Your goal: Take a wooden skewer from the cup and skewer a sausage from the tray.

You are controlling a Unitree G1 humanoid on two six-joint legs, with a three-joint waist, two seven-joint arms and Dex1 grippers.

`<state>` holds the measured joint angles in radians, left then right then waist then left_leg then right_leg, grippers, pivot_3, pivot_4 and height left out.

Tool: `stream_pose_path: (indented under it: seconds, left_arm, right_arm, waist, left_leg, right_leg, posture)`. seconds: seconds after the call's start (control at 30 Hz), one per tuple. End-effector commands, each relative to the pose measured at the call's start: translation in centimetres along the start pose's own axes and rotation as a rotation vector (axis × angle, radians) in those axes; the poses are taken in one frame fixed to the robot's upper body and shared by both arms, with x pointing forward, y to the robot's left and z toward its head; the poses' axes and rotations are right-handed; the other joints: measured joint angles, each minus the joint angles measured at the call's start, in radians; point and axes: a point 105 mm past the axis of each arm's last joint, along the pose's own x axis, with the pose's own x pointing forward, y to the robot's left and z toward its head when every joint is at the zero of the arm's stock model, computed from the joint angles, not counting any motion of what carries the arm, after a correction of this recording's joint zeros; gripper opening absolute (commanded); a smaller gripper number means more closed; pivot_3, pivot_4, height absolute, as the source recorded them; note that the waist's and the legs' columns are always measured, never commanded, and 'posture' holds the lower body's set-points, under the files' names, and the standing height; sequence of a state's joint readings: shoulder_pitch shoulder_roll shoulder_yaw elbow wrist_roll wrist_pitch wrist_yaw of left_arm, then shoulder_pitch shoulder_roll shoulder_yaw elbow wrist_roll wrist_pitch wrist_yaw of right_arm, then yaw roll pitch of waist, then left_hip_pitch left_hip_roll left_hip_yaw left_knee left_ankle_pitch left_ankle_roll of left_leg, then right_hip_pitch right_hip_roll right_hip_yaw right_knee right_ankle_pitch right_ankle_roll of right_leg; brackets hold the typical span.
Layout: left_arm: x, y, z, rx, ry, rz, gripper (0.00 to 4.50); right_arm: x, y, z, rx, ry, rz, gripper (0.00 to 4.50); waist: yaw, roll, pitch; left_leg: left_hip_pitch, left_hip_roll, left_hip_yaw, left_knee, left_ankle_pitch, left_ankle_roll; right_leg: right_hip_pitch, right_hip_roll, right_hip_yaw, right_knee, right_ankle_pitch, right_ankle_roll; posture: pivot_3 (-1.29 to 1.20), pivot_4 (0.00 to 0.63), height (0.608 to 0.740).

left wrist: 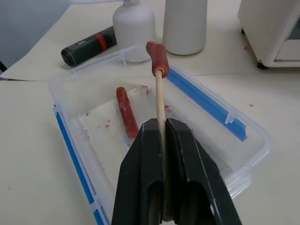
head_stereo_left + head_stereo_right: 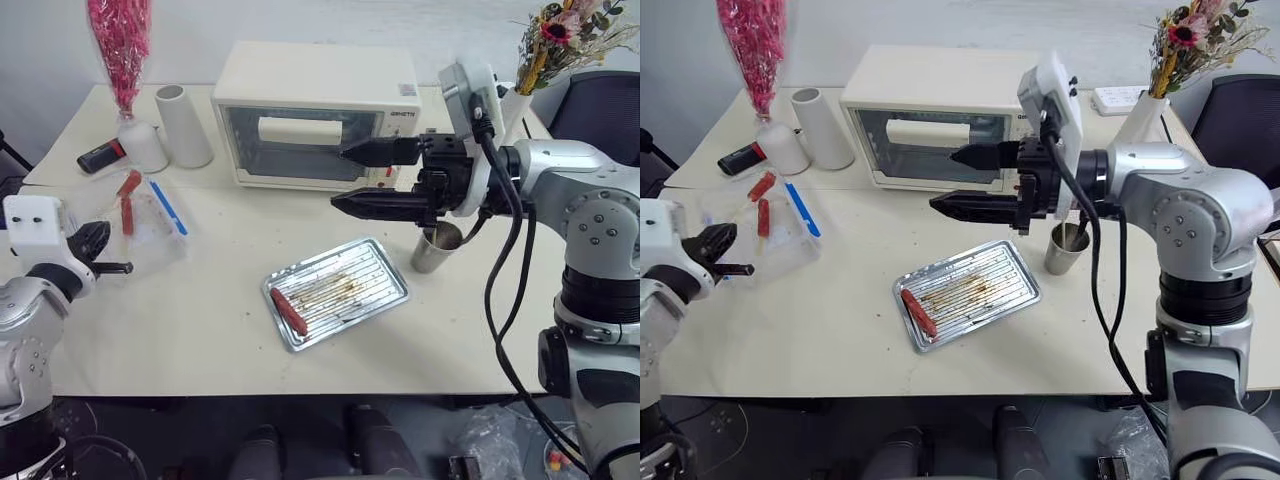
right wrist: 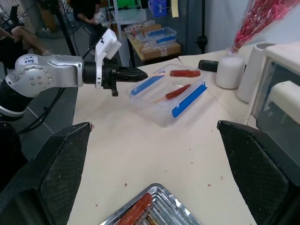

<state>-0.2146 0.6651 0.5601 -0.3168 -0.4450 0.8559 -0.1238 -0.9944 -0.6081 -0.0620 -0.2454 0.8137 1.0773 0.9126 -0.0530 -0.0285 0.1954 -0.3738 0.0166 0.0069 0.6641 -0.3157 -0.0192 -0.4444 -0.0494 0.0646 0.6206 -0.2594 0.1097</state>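
Left pincer is pinching a wooden skewer tipped with a sausage over the clear box; right pincer, spread wide, hovers above the cream worktop, over tray and cup.

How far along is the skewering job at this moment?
Done: one sausage sits speared on the wooden skewer. In hand: the left pincer is shut on that skewer, holding it over the clear plastic box beside another sausage there. The right pincer is open above the table. Left: one sausage lies in the tray.
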Motion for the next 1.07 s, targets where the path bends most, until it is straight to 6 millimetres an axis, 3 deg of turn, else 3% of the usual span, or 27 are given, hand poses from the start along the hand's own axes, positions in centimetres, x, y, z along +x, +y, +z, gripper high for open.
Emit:
stream_pose_path:
  seconds: [0.03, 0.2, 0.33, 0.47, 0.67, 0.7, 0.77, 0.9, 1.07]
  left_arm:
    - [0.2, 0.8, 1.1, 0.033, -0.042, 0.036, 1.10]
    - [0.0, 1.0, 1.8, 0.049, -0.060, 0.047, 2.59]
    - [-2.3, 1.4, 3.4, 0.059, -0.093, -0.017, 3.74]
    - [-6.6, 2.1, 5.0, 0.086, -0.102, -0.187, 3.74]
    - [-13.9, 5.3, 3.6, 0.147, 0.054, -0.391, 3.74]
    - [-14.7, 6.0, 3.4, 0.168, 0.086, -0.396, 3.74]
    - [-15.7, 7.2, 3.0, 0.185, 0.138, -0.386, 3.74]
    - [-17.0, 8.0, 3.1, 0.212, 0.167, -0.410, 3.74]
    - [-16.4, 7.4, 3.7, 0.228, 0.126, -0.442, 3.74]
  right_arm:
    - [-0.5, 0.3, 1.4, -0.069, -0.030, -0.003, 4.50]
    - [-1.1, -0.3, 1.1, -0.092, -0.010, -0.042, 4.50]
    - [-2.7, -1.2, 0.3, -0.109, 0.046, -0.093, 4.50]
    - [-6.6, -1.7, -1.4, -0.153, 0.169, -0.106, 4.50]
    - [-13.6, -3.5, -2.9, -0.222, 0.346, -0.174, 4.50]
    - [-14.8, -3.6, -3.1, -0.210, 0.372, -0.174, 4.50]
    - [-16.5, -3.8, -3.3, -0.177, 0.397, -0.184, 4.50]
    - [-18.9, -4.7, -4.1, -0.138, 0.437, -0.228, 4.50]
    - [-19.4, -5.2, -4.8, -0.120, 0.438, -0.234, 4.50]
  waist:
    - [-0.001, 0.000, 0.000]
    - [0.000, 0.000, 0.000]
    - [-0.001, -0.001, 0.000]
    - [0.001, -0.002, 0.000]
    - [-0.004, -0.001, 0.000]
    - [-0.003, -0.001, 0.000]
    - [-0.003, -0.001, 0.001]
    - [-0.004, -0.001, 0.001]
    - [-0.007, 0.000, 0.001]
  left_leg:
    - [0.000, 0.000, 0.000, 0.000, 0.000, 0.000]
    - [0.000, 0.003, -0.001, -0.001, 0.000, 0.000]
    - [0.000, 0.002, 0.000, -0.001, 0.000, 0.000]
    - [-0.002, 0.001, 0.000, -0.002, -0.001, 0.000]
    - [0.001, -0.001, 0.007, -0.004, -0.003, 0.001]
    - [0.001, -0.002, 0.008, -0.005, -0.003, 0.001]
    - [0.002, -0.002, 0.010, -0.005, -0.003, 0.001]
    - [0.004, -0.001, 0.016, -0.004, -0.003, 0.001]
    - [0.004, 0.001, 0.018, -0.004, -0.003, 0.001]
  right_leg:
    - [0.000, 0.000, 0.000, 0.000, 0.000, 0.000]
    - [0.000, -0.007, -0.002, 0.000, 0.000, 0.000]
    - [0.000, -0.012, -0.005, 0.000, 0.000, 0.000]
    - [0.000, -0.013, -0.007, -0.005, 0.000, 0.000]
    - [0.000, -0.012, -0.009, -0.010, -0.001, -0.002]
    - [0.000, -0.011, -0.009, -0.011, -0.005, -0.009]
    - [0.000, -0.011, -0.009, -0.011, -0.010, -0.018]
    - [0.001, -0.011, -0.010, -0.010, -0.010, -0.018]
    - [0.001, -0.011, -0.007, -0.009, -0.010, -0.018]
  posture:
    - [0.00, 0.150, 0.740]
    - [0.00, 0.150, 0.740]
    - [0.00, 0.150, 0.740]
    - [0.00, 0.150, 0.740]
    - [0.00, 0.150, 0.740]
    - [0.00, 0.150, 0.740]
    - [0.00, 0.150, 0.740]
    - [0.00, 0.150, 0.740]
    - [0.00, 0.150, 0.740]
